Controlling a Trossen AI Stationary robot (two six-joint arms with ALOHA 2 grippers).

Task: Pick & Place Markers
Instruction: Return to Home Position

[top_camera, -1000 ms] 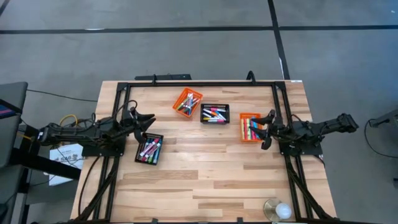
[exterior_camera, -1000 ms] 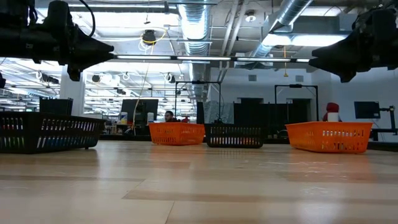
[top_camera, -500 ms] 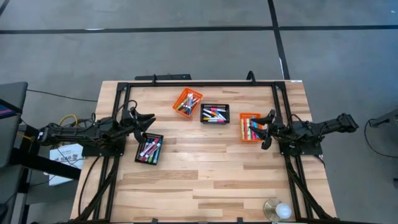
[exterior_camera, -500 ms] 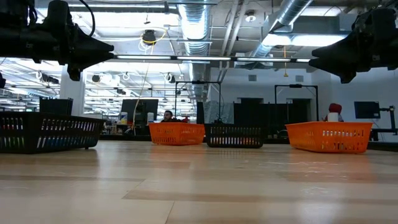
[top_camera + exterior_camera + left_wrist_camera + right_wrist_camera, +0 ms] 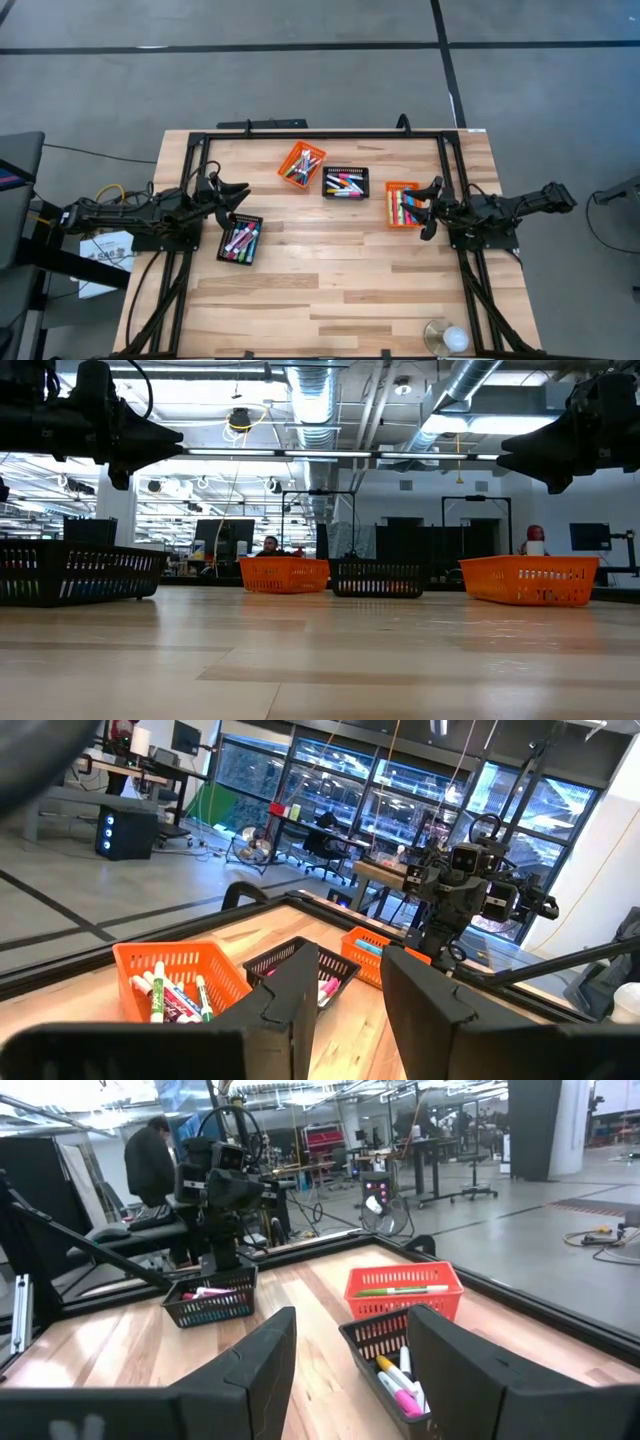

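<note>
With the markers [image 5: 240, 239] in the baskets [image 5: 345, 169], the left gripper [image 5: 238, 195] and right gripper [image 5: 431, 208] hang spread and empty by the desk's [image 5: 330, 270] side edges; seemingly only parking remains.

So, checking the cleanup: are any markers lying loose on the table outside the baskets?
No, the high view shows markers only inside the four baskets, none on the bare table.

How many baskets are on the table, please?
4: far orange basket in the middle, central black basket beside it, right orange basket, left black basket nearer the front. None appears hidden.
</note>
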